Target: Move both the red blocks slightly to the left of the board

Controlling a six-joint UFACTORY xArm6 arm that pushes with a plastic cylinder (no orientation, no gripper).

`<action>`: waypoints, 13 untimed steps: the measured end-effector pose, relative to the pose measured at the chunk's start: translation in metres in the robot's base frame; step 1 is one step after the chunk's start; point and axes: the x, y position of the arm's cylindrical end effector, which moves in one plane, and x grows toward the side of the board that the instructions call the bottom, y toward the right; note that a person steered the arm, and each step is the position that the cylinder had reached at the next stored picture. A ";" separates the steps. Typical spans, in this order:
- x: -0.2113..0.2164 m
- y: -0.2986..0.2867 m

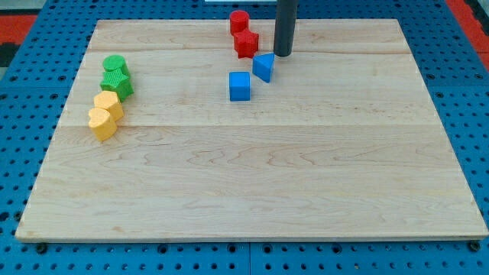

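Two red blocks sit near the view's top centre: a red cylinder (239,22) and, just below and touching it, a red star-shaped block (246,43). My tip (283,55) stands on the board just right of the red star block, with a small gap between them. A blue block (263,66) lies just below-left of my tip, very close to it. A blue cube (239,86) lies a little further down-left.
At the view's left stand a green cylinder (115,66), a green star-like block (117,83), and two yellow blocks (108,103) (102,123) in a close column. The wooden board (252,183) lies on a blue pegboard.
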 end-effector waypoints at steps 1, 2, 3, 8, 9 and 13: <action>0.095 0.005; 0.131 0.005; 0.132 0.005; 0.204 -0.118; 0.178 -0.181; -0.016 -0.176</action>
